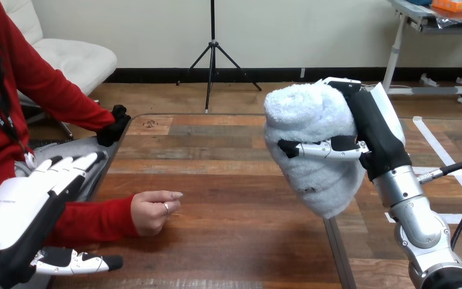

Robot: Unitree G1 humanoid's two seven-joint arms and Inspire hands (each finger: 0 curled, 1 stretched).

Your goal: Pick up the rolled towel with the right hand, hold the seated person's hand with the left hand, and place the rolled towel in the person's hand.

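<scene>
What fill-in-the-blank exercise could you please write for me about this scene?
1. The right hand holds the towel ___ the table.
2. The person's hand rests on the table, holding ___.
3. The left hand, fingers straight, is over the person's red ___.
Missing words: above; nothing; sleeve.

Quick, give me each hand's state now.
Left hand: open, holding nothing.
Right hand: shut on the rolled towel.
</scene>
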